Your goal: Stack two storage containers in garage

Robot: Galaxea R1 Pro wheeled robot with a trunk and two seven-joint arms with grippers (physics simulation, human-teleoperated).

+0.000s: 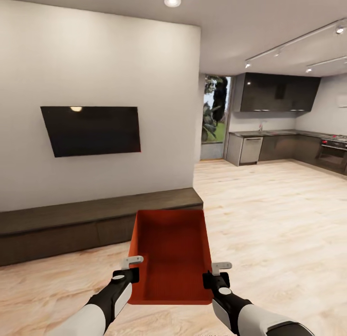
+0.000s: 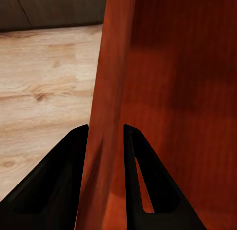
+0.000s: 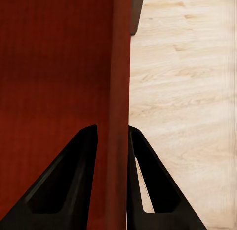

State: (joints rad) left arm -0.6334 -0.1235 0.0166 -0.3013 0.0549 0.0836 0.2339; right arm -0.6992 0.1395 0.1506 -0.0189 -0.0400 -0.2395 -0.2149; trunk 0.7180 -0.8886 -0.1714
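At the left of the head view a black television point(image 1: 91, 130) hangs on the white wall point(image 1: 96, 61) above a long dark low cabinet point(image 1: 72, 225) that stands on the light wood plank floor point(image 1: 270, 215). The left gripper point(image 1: 131, 267) reaches forward from the near left; in the left wrist view its dark fingers point(image 2: 74, 161) sit on either side of the bin's thin left wall, pinching it. Between the arms, one orange-red storage container point(image 1: 169, 256) is held up over the plank floor, open top facing up, its far end pointing toward the end of the cabinet. The right gripper point(image 1: 219, 273) clamps the opposite wall in the same way, and the right wrist view shows its fingers point(image 3: 148, 165) straddling the red edge with plank floor beyond. Farther right, past a glass door point(image 1: 215, 115) with greenery outside, a kitchen with dark cabinets point(image 1: 279, 91) and an oven point(image 1: 332, 155) fills the background.
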